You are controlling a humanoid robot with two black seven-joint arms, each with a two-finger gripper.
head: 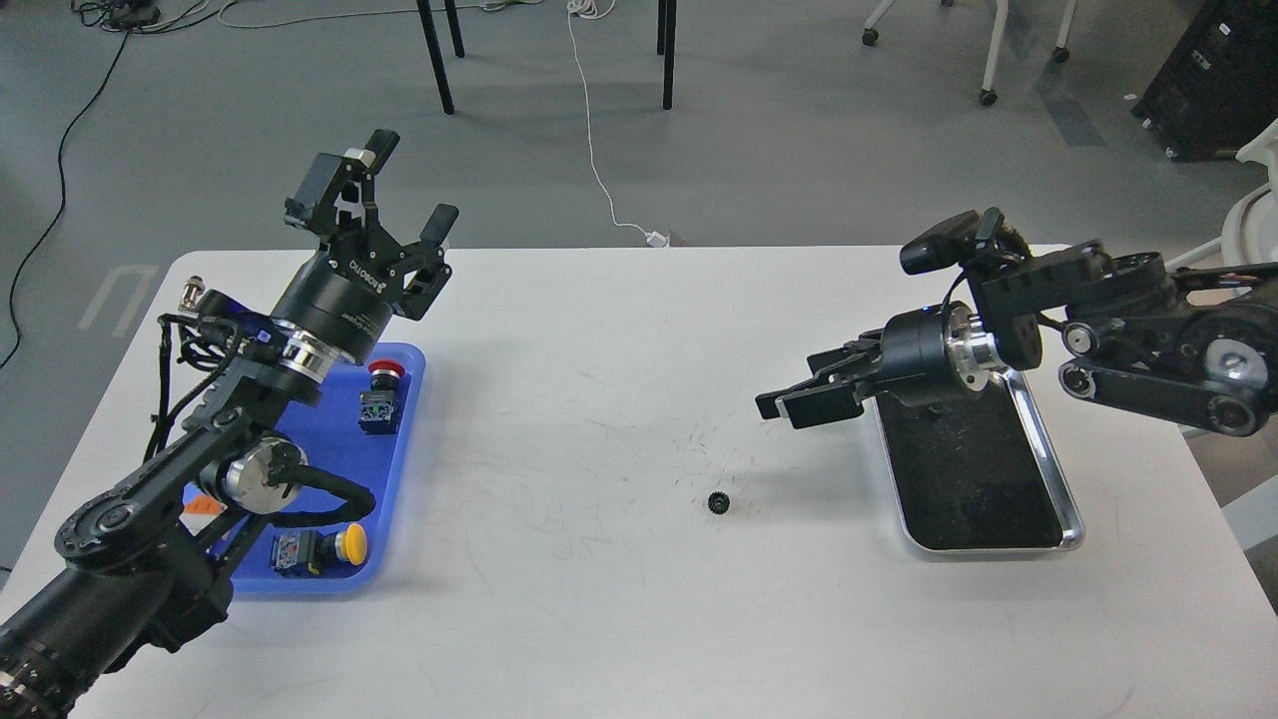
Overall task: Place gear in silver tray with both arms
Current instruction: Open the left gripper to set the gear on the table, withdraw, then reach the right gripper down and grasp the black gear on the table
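Gear (718,502) sits loose on the tabletop (599,399); left tool (404,195) spread apart, right tool (789,397) can't tell, silver tray (1068,499) nearby.

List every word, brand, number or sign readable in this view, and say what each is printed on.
"ROBOTIQ": white lettering on the black body of the left pincer, raised above the blue tray.
Right pincer: no lettering shows from this angle.
Push-button units in the blue tray, red-capped and yellow-capped: any markings are too small to read.
Gear and silver tray: no text visible.
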